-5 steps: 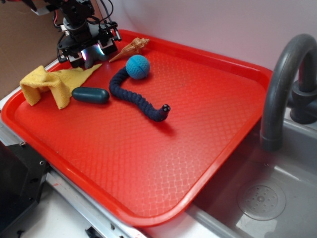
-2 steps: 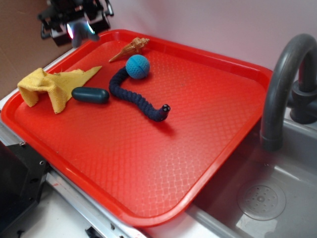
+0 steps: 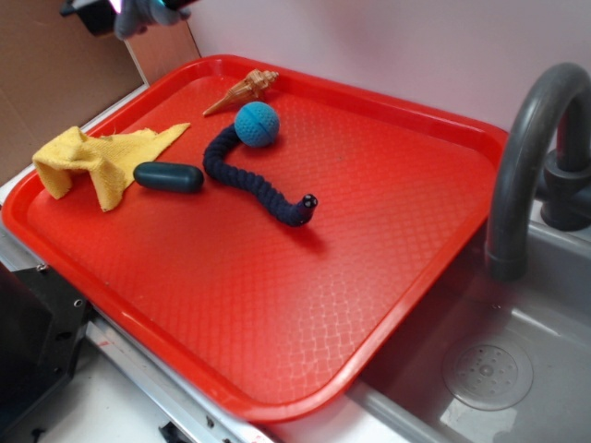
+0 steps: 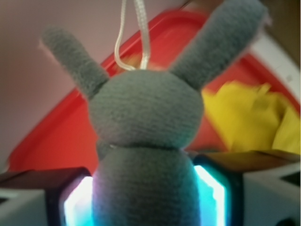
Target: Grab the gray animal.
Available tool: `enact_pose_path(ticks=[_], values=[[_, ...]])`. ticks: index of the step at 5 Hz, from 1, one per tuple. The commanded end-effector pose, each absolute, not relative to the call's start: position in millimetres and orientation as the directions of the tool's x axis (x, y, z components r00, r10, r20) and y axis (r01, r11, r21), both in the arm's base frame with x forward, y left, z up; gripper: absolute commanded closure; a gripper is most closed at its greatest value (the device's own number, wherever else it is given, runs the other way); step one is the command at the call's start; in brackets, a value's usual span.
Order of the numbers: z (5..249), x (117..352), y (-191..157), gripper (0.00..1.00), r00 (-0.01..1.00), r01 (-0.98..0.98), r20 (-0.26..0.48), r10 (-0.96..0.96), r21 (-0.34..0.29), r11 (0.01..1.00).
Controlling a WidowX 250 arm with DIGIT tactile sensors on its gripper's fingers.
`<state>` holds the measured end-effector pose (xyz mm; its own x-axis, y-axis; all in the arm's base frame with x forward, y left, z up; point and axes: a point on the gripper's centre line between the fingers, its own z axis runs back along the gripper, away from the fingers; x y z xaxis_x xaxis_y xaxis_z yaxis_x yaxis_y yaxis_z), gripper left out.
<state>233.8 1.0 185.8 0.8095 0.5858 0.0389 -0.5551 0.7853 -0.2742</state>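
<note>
Wrist view: gray animal [image 4: 146,141] clamped between the gripper [image 4: 146,197] fingers at frame bottom, ears and string loop upward, lifted clear above the red tray [image 3: 397,138]; grab apparently done, nothing obvious left.

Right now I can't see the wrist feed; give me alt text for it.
A soft gray plush animal with two long ears and a light string loop fills the view, clamped between the glowing fingers. Behind it lie the red plastic tray and a crumpled yellow cloth.
</note>
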Motion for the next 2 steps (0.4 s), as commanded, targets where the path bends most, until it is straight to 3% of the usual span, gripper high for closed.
enact_pose_path(ticks=[1, 2], values=[[226.7, 194.1, -25.3, 1.00, 0.876, -0.439, 0.059, 0.478, -0.311, 0.843], [226.8, 186.8, -24.5, 1.00, 0.873, -0.462, -0.003, 0.488, -0.328, 0.824]])
